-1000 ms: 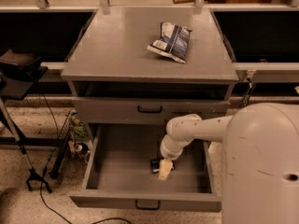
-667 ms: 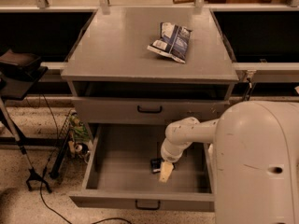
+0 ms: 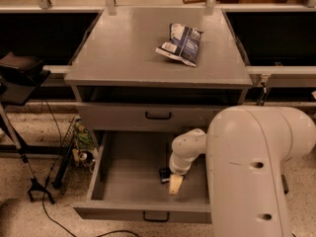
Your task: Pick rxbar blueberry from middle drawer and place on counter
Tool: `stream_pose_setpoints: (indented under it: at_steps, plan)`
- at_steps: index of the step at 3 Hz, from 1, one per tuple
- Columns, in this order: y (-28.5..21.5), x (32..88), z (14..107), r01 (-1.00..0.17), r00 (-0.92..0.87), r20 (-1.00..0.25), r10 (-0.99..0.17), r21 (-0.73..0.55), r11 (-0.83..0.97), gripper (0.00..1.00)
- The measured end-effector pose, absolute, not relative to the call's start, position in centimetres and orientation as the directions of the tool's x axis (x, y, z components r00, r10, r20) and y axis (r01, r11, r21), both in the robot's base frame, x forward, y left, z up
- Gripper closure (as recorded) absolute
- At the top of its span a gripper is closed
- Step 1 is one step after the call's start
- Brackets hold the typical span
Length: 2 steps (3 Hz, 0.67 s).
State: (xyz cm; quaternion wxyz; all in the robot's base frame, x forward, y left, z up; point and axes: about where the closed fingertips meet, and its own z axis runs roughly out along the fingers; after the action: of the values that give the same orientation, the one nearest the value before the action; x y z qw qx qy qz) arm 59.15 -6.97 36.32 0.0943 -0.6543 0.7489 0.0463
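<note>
The counter (image 3: 113, 48) is the flat grey top of the cabinet, at the far side of the scene. Below it, the middle drawer (image 3: 123, 172) stands pulled out toward the near side, with its grey floor exposed.

The snack bar (image 3: 164, 174) lies flat on the drawer floor, right of centre. It shows as a small dark shape, and its orientation cannot be determined. The gripper (image 3: 175, 183) is down inside the drawer, just right of the bar. Contact with the bar cannot be confirmed, but the jaws are open and holding nothing.

Handling, as judged:
- The bar is light and thin, and a moderate grip should suffice.
- The wrapper is probably slick, so expect sliding on the smooth floor.
- The contents give slightly but are not fragile.
- Take hold across the narrow width, at mid-length, with the jaws lowered close to the floor.

A chip bag (image 3: 180, 43) lies on the counter, right of centre, so set the bar down beside it.
</note>
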Motion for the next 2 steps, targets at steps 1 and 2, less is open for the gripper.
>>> stream_pose_setpoints:
  at_steps: [1,2]
  plan:
    - [-7.68,59.86,34.68,-0.987,-0.139,-0.188,-0.972,-0.05,0.151,0.04]
    - [-8.25,60.09,33.78,-0.985,-0.153,-0.181,-0.972,-0.054,0.165,0.21]
